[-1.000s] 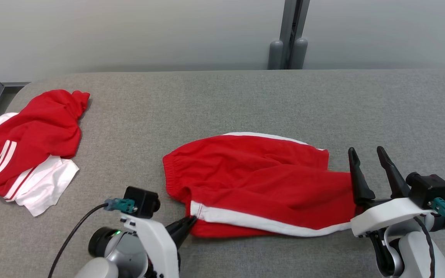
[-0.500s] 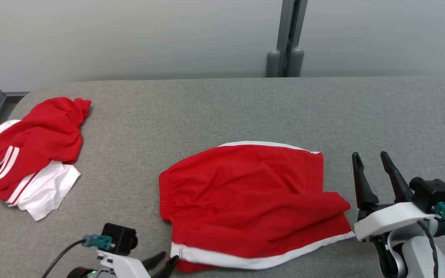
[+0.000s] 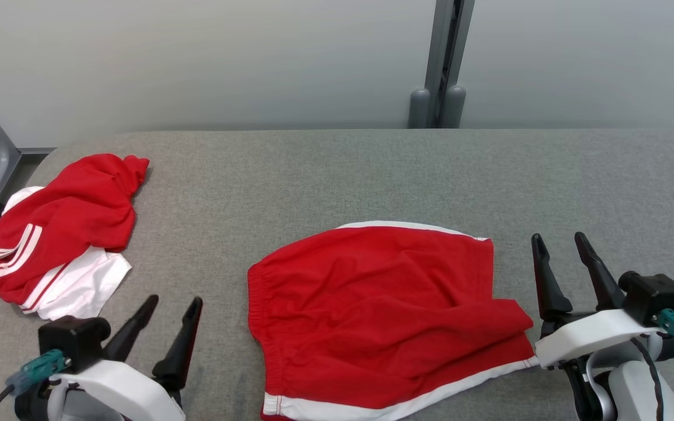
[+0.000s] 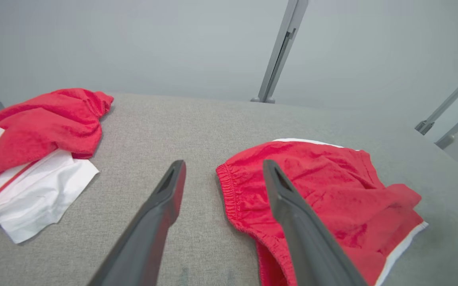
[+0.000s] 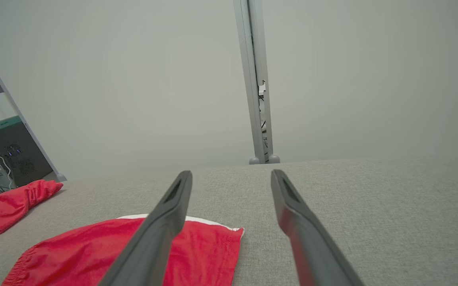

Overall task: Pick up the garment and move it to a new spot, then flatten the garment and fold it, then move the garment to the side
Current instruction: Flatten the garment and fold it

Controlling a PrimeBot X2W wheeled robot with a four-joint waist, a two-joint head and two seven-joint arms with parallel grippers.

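While your left gripper (image 3: 174, 299) and right gripper (image 3: 557, 236) stand with fingers spread and hold nothing, you see the red shorts (image 3: 384, 304) lying by the front edge of the grey table (image 3: 337, 175), between them. A clothes pile (image 3: 68, 234) sits by the left edge.

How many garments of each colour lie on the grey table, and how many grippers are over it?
Red shorts, spread out at the centre: 1
Red garment, crumpled at the left: 1
White garment, under the crumpled one and apparently separate: 1
Open grippers, the left gripper and the right gripper: 2
Total: 5
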